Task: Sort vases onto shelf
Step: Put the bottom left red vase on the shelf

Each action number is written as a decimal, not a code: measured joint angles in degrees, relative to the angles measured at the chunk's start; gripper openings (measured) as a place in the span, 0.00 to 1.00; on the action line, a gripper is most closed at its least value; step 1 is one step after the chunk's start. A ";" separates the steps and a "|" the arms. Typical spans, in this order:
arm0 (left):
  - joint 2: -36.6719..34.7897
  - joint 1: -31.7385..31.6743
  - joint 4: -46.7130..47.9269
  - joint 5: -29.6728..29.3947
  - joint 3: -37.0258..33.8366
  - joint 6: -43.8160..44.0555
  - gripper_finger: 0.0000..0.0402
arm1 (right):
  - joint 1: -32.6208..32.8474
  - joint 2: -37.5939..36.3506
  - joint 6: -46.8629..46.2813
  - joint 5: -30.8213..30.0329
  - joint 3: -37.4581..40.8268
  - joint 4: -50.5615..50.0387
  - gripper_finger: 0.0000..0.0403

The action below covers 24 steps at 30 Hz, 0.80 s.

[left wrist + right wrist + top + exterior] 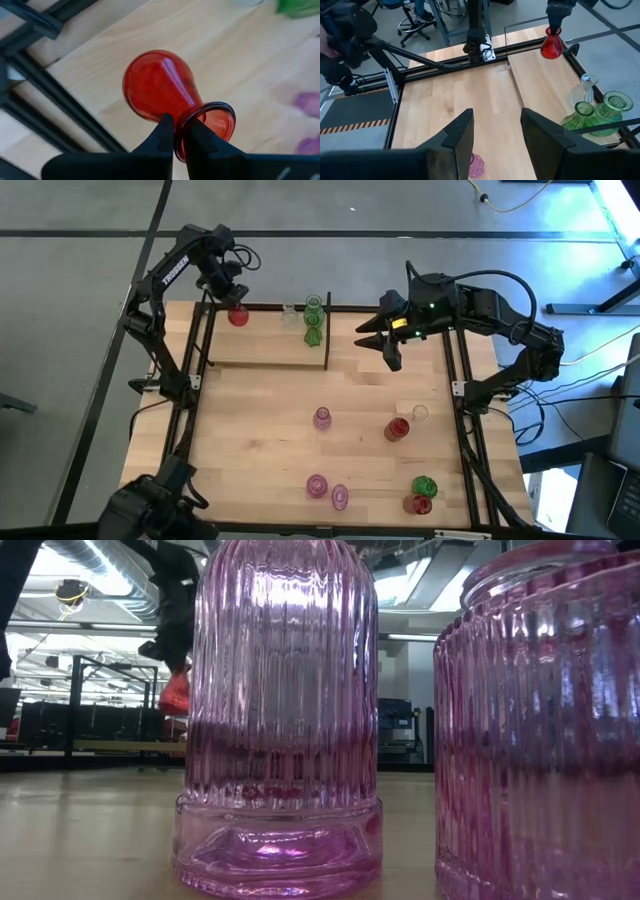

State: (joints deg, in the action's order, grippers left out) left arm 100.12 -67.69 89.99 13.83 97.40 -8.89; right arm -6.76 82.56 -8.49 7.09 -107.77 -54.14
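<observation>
Red glass: my left gripper (181,131) is pinching the red vase (238,316) by its neck, hanging it upright, mouth up, over the shelf (250,350)'s left end.
Right gripper (385,340): my fingers are spreading apart, holding nothing, hovering right of the shelf.
On shelf: I am counting one clear vase (290,317) and two green vases (313,320), upright at the right end.
On table (260,440): three pink, two red, one green, one clear.
Hard to see: two pink vases (279,710) are filling the low view, one cut off.
</observation>
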 joint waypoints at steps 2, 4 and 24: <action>0.00 0.14 0.01 -0.85 -0.42 -2.85 0.03 | 0.00 0.00 0.00 0.00 0.00 0.01 0.39; 0.00 0.19 -0.04 -1.52 -0.91 -5.67 0.03 | 0.00 0.00 0.00 0.00 -0.02 0.01 0.39; -0.09 -0.55 -6.62 -7.08 -8.27 -15.67 0.03 | 0.04 0.02 -2.21 0.00 0.00 0.05 0.39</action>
State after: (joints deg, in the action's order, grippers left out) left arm 100.03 -68.25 83.37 6.75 89.13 -24.57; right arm -6.72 82.59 -10.70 7.09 -107.77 -54.09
